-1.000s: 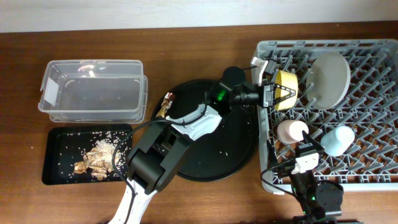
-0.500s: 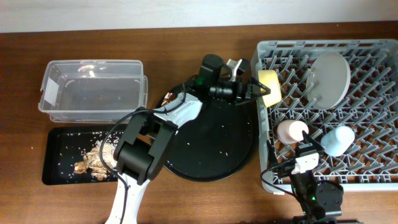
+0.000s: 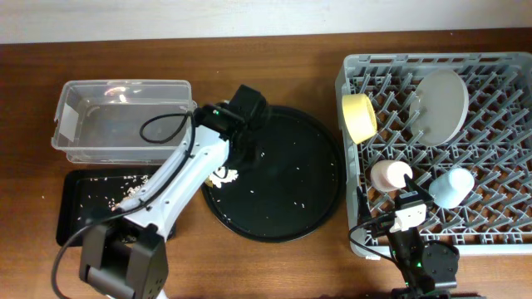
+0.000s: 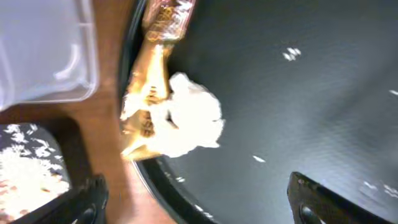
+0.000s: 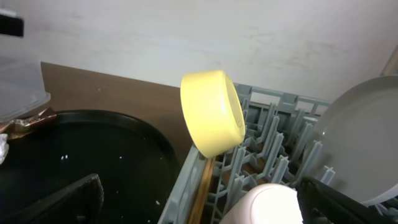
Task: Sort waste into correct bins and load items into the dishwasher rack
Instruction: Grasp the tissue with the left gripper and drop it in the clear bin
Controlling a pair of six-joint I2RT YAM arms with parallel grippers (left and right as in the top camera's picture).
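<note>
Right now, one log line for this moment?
left gripper: open, above tissue and wrappers at round tray rim | right gripper: open | yellow bowl: in rack

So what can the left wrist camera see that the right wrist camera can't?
Only the left wrist view shows the shallow black tray with crumbs in it, and the whole crumpled white tissue. Only the right wrist view shows the yellow bowl, the grey-green plate, the pink cup and the dishwasher rack. Both show the round black tray, a gold wrapper at its rim and a corner of the clear box.
</note>
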